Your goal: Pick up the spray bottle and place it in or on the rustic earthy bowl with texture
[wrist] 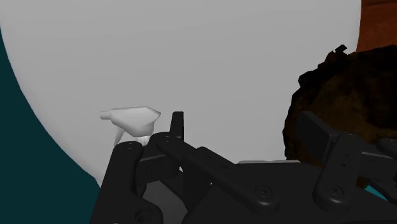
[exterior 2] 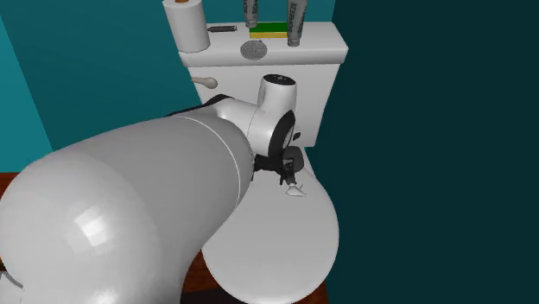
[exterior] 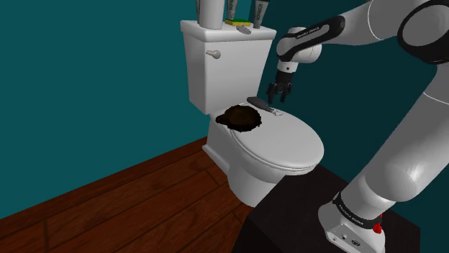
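In the shoulder view, the spray bottle (exterior: 263,106) lies on its side on the closed toilet lid (exterior: 291,147), just beside the dark, rough-surfaced bowl (exterior: 241,118) and on the tank side of it. The pincer (exterior: 281,95) hangs just above the bottle's end farthest from the bowl, fingers pointing down and spread.

In the second exterior view, the arm covers most of the bottle. The pincer (exterior 2: 289,171) sits low over the lid (exterior 2: 285,250), and the pale spray head (exterior 2: 296,193) pokes out just under it.

In the wrist view, the 2 fingers (wrist: 177,127) stand well apart with bare lid between them, so the pincer (wrist: 245,127) is released and grasps nothing. The spray head (wrist: 130,118) shows just outside 1 finger, not in the gap; whether it touches that finger I cannot tell. The bowl (wrist: 343,95) lies off to the other side.

The bottle looks light and stiff, probably with a smooth rounded body. Lying down on a slick lid, it could roll or skid when nudged. The likely best hold is across the body near its middle, since the thin trigger and nozzle would twist in the grip. The pincer would need to shift so the body falls between the fingers.
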### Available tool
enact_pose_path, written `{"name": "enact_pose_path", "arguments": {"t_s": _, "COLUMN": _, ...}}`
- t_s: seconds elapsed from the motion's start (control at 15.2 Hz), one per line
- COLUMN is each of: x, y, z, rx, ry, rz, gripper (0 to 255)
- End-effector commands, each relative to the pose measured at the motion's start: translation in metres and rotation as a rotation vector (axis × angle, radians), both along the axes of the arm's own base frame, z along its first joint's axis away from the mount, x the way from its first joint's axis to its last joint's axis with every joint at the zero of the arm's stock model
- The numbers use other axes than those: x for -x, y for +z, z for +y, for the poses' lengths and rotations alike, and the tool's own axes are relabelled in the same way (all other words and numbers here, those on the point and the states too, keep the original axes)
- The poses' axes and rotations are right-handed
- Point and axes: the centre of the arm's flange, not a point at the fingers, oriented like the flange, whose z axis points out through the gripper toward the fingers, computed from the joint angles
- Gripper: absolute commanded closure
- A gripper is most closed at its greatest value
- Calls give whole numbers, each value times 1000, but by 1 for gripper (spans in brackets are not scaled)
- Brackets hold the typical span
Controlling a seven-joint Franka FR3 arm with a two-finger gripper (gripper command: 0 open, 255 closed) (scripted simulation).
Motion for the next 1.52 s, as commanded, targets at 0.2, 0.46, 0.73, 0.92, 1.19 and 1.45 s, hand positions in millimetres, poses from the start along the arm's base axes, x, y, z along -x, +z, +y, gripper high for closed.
{"name": "enact_pose_path", "arguments": {"t_s": 0.2, "x": -38, "y": -34, "z": -47, "rx": -33, "ry": -58, "rz": -28, "gripper": 0}}
{"name": "enact_pose_path", "arguments": {"t_s": 0.46, "x": -65, "y": -60, "z": -85, "rx": -59, "ry": -105, "rz": -49, "gripper": 0}}
{"name": "enact_pose_path", "arguments": {"t_s": 0.73, "x": -84, "y": -80, "z": -114, "rx": -79, "ry": -140, "rz": -65, "gripper": 0}}
{"name": "enact_pose_path", "arguments": {"t_s": 0.92, "x": -84, "y": -96, "z": -111, "rx": -79, "ry": -140, "rz": -65, "gripper": 0}}
{"name": "enact_pose_path", "arguments": {"t_s": 1.19, "x": -84, "y": -120, "z": -106, "rx": -79, "ry": -140, "rz": -65, "gripper": 0}}
{"name": "enact_pose_path", "arguments": {"t_s": 1.45, "x": -84, "y": -120, "z": -106, "rx": -79, "ry": -140, "rz": -65, "gripper": 0}}
